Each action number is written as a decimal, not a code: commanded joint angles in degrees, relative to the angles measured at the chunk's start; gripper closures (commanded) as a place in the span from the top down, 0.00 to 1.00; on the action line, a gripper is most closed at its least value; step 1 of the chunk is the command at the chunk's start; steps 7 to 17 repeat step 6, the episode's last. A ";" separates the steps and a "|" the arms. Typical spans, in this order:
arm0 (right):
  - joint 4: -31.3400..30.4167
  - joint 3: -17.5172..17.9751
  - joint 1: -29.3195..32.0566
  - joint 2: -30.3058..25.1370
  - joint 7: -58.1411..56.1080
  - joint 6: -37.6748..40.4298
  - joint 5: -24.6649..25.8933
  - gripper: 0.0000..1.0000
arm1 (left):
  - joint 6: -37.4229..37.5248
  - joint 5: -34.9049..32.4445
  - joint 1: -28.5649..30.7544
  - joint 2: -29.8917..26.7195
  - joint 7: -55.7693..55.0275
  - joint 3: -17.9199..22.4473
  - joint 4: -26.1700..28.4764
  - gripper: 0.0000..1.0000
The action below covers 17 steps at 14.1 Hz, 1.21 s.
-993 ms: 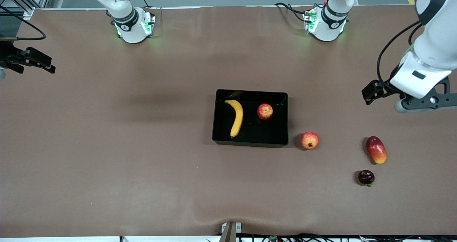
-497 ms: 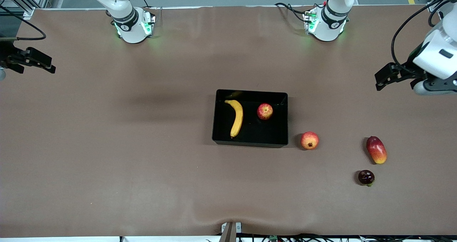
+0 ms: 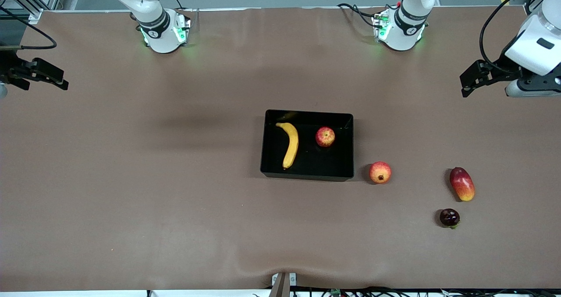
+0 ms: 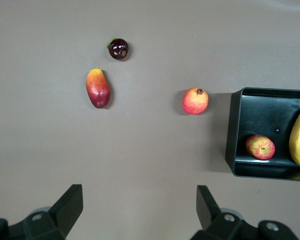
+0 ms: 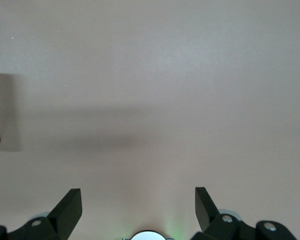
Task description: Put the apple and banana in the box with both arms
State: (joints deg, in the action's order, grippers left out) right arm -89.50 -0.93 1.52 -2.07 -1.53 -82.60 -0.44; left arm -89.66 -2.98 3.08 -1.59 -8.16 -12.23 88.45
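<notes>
The banana [image 3: 289,144] and the apple [image 3: 325,136] are lying side by side in the box [image 3: 307,174], but three fruits are still left outside it. I am holding my left claw [image 4: 140,210] and right claw [image 5: 138,210] wide open, empty, well apart from the box, over the surface [image 3: 175,200].

The table [image 3: 131,192] is viewed from high across it, while the box [image 3: 307,173] is shared with both downward-facing wrist views.
</notes>
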 commanded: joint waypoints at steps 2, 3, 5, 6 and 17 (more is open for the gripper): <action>1.26 0.05 -0.29 0.49 0.74 0.77 0.53 1.00 | 0.01 2.54 0.96 -0.96 1.22 0.80 0.15 1.00; 1.26 0.05 -0.29 0.49 0.74 0.77 0.53 1.00 | 0.18 2.54 1.23 -0.96 1.13 0.72 0.14 1.00; 1.26 0.05 -0.38 0.49 0.74 0.77 0.53 1.00 | 0.36 2.27 1.23 -0.52 1.04 0.72 0.14 1.00; 1.26 0.05 -0.38 0.49 0.65 0.77 0.53 1.00 | 0.45 1.92 1.14 -0.52 0.95 0.72 0.06 1.00; 1.26 0.05 -0.38 0.49 0.65 0.77 0.53 1.00 | 0.45 1.92 1.14 -0.52 0.95 0.72 0.06 1.00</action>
